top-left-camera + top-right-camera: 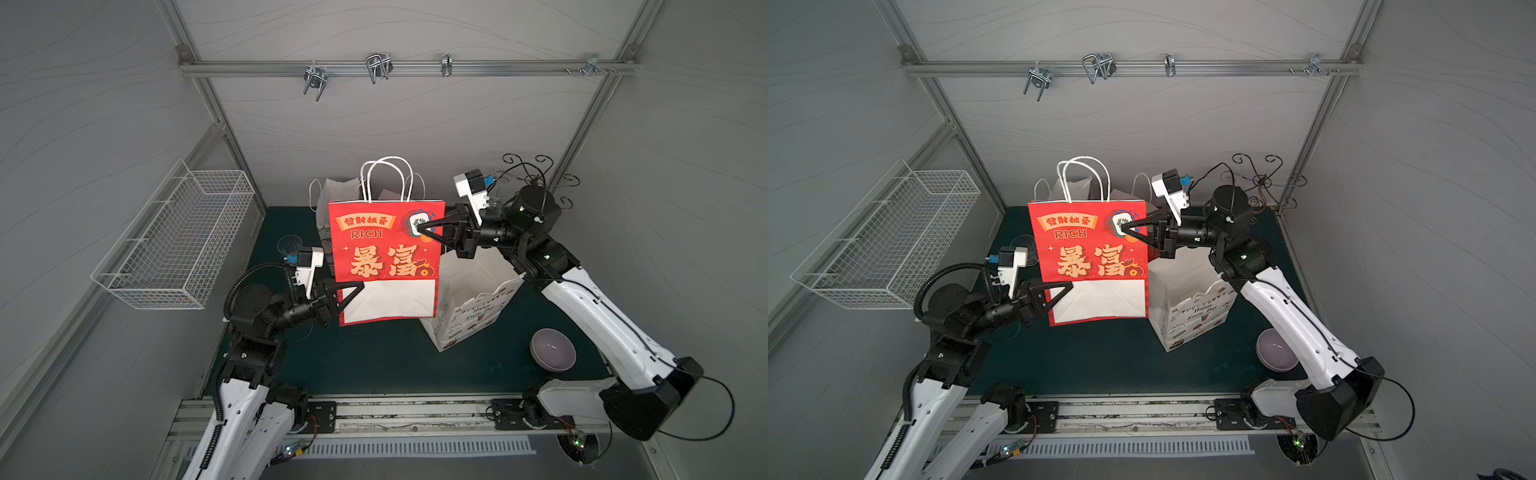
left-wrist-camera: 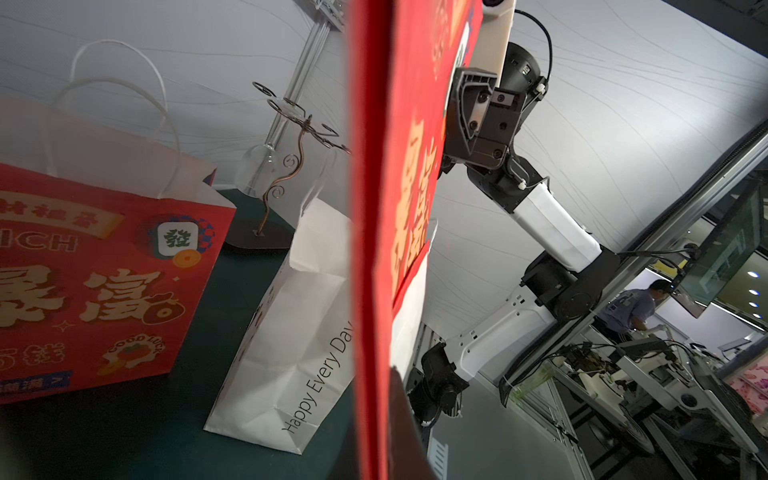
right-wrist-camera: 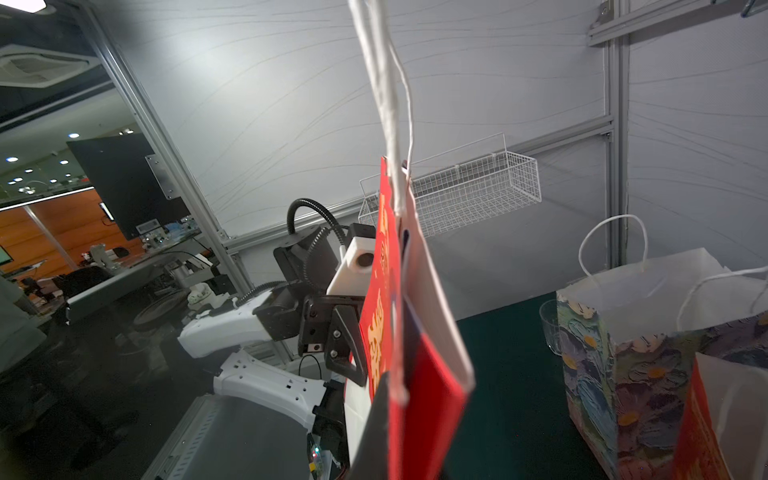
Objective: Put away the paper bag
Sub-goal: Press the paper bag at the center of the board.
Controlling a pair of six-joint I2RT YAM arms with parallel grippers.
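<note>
The red paper bag (image 1: 384,245) (image 1: 1088,249) hung pressed flat in the centre of both top views, its printed face turned up to the camera. It carried gold Chinese characters, the word RICH and a mahjong-tile badge near the upper right corner. Its white folded base (image 1: 390,301) lay turned up against the lower part. I held it between my two arms above the dark green table (image 1: 374,365). My left jaws were clenched on its lower left corner and my right jaws were pinched on its upper right edge, by the badge.

The left wrist view showed the bag edge-on, as a tall red strip (image 2: 370,249) down the middle of the frame. At the left of that frame a second red bag (image 2: 95,282) with the same print stood on the table. Beside it stood a white bag (image 2: 291,332) lettered "Happy Every Day", with a scrolled metal stand (image 2: 286,166) behind them.

The right wrist view also caught the held bag edge-on. Its white twisted handles (image 3: 382,104) ran up out of the top of the frame. A white wire basket (image 3: 457,195) hung on the wall behind, and a floral-painted bag (image 3: 615,374) sat at lower right.

Only the top views showed the lilac bowl (image 1: 552,349) at lower right and the metal hooks (image 1: 376,66) on the upper rail.
</note>
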